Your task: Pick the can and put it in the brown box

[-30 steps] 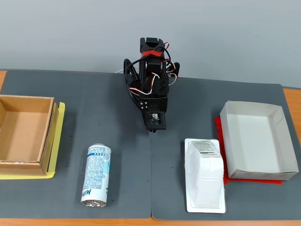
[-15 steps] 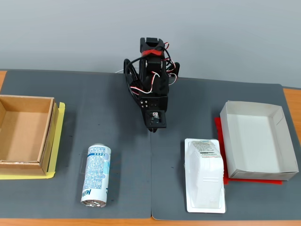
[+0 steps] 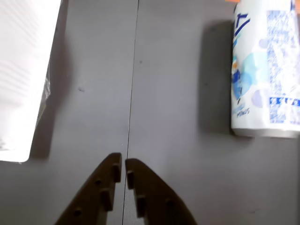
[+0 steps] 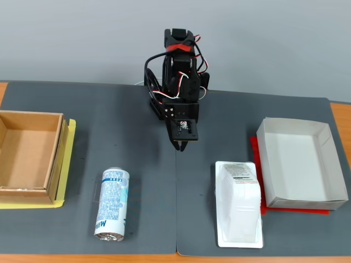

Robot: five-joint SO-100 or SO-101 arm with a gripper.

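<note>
The can [image 4: 112, 203] lies on its side on the grey mat, front left in the fixed view, silver end toward the camera. In the wrist view the can [image 3: 266, 70] is at the upper right. The brown box [image 4: 27, 155] sits open and empty at the left edge in the fixed view, on a yellow sheet. My gripper [image 4: 181, 146] hangs over the mat's middle seam, shut and empty, well to the right of the can and behind it. In the wrist view my gripper [image 3: 124, 165] has its fingertips almost touching.
A white plastic package [image 4: 239, 203] lies front right; it also shows at the left edge of the wrist view [image 3: 23, 70]. A white tray-like box [image 4: 300, 163] stands on a red sheet at the right. The arm's base [image 4: 178, 71] is at the back middle.
</note>
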